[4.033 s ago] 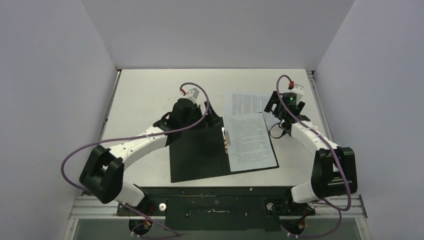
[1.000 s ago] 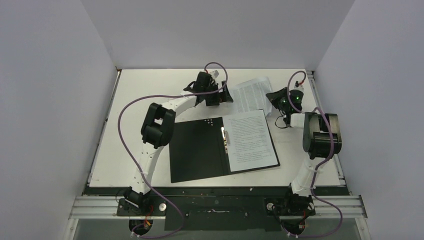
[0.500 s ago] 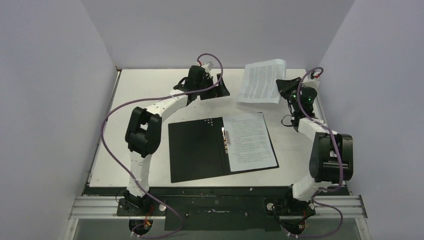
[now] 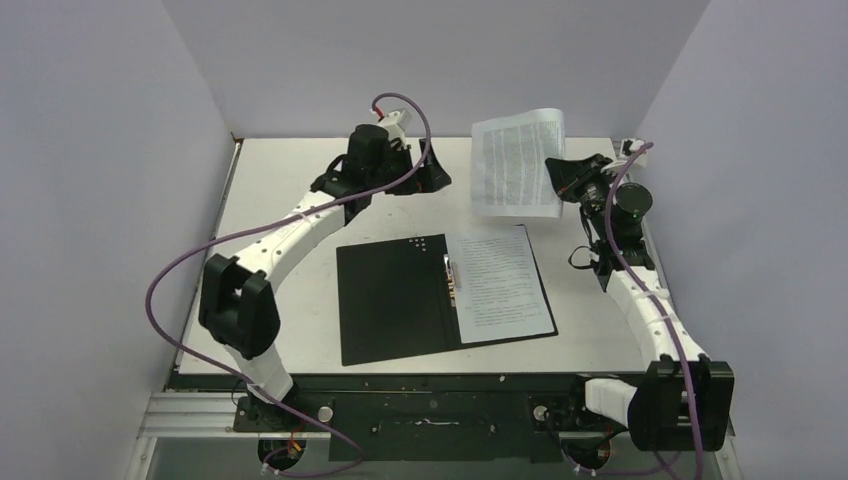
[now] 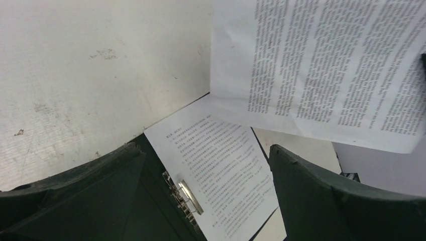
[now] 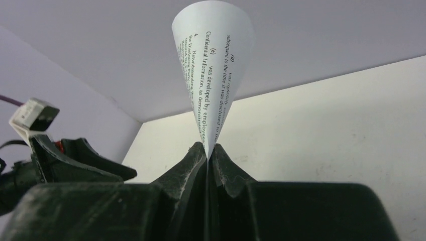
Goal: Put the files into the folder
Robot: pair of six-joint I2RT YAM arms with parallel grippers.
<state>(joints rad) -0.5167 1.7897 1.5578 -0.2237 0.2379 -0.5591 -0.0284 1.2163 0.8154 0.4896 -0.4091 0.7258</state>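
- Right hand (image 4: 562, 181) clamped on one edge of a printed sheet (image 4: 518, 165), raised at upper right: light, limp, curling.
- Left hand (image 4: 428, 178) spread, empty; could steady the free edge.
- Open folder (image 4: 395, 300), centre, holds the other sheet (image 4: 500, 285).

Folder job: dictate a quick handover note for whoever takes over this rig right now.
Right gripper: shut on the edge of a white printed paper sheet, held curled in the air over the far side of the white table.
Left gripper: open and empty, hovering beside that sheet.
Flat black folder: lying open mid-table, with the other white printed sheet on its right half.
Done: one sheet is in the folder.
Left: lay the held sheet on top of the first one. The folder is not yet closed.
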